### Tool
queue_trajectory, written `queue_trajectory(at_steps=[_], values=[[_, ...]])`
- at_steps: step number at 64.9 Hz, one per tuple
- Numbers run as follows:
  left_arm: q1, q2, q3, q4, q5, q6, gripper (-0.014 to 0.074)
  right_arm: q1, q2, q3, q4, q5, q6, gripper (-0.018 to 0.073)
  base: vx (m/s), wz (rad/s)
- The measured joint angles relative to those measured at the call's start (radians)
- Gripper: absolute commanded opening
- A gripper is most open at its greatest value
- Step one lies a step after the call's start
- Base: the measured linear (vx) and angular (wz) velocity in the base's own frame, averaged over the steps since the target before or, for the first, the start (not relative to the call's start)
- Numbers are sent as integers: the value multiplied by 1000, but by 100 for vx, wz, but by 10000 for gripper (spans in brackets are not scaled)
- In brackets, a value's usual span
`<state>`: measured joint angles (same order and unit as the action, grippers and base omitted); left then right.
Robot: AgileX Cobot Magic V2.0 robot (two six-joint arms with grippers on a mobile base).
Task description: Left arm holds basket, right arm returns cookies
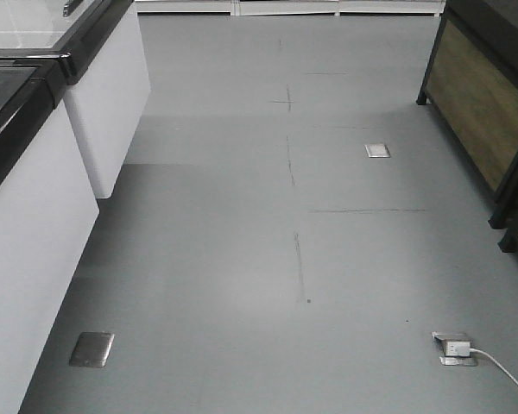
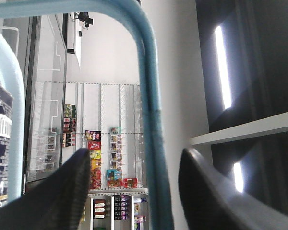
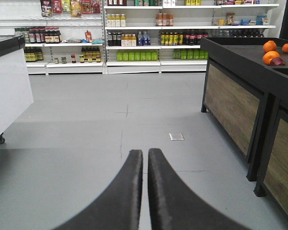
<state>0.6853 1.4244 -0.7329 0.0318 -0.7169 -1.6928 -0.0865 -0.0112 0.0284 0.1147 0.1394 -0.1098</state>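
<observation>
In the left wrist view a light blue handle of the basket (image 2: 151, 96) arches overhead and drops down between the black fingers of my left gripper (image 2: 134, 152). The jaws stand wide apart, with the handle nearer the right finger (image 2: 206, 191) and not clamped. A second, paler handle loop (image 2: 17, 96) curves at the left edge. Behind that loop shows the dark navy box of cookies (image 2: 0, 143), barcode end visible. My right gripper (image 3: 145, 152) is shut with nothing in it, pointing over bare floor. Neither gripper appears in the front view.
White freezer cabinets (image 1: 34, 216) line the left side, and a black and wood display stand (image 1: 483, 103) lines the right, with oranges (image 3: 271, 52) on top. A floor socket with a white plug and cable (image 1: 456, 348) lies front right. Stocked shelves (image 3: 134, 43) stand ahead.
</observation>
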Motion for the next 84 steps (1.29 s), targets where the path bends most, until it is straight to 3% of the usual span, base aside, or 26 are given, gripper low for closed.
queue_trajectory(at_steps=[17, 47, 66, 75, 84], values=[[0, 8, -5, -3, -43, -2, -9, 0, 0, 0, 0, 0, 0, -6, 0, 0], [0, 10, -8, -16, -62, -27, -6, 0, 0, 0, 0, 0, 0, -6, 0, 0], [0, 23, -12, 2, -124, -98, -6, 0, 0, 0, 0, 0, 0, -6, 0, 0], [0, 26, -71, 49, -156, -138, -6, 0, 0, 0, 0, 0, 0, -6, 0, 0], [0, 26, -156, 159, -184, -221, -6, 0, 0, 0, 0, 0, 0, -6, 0, 0]])
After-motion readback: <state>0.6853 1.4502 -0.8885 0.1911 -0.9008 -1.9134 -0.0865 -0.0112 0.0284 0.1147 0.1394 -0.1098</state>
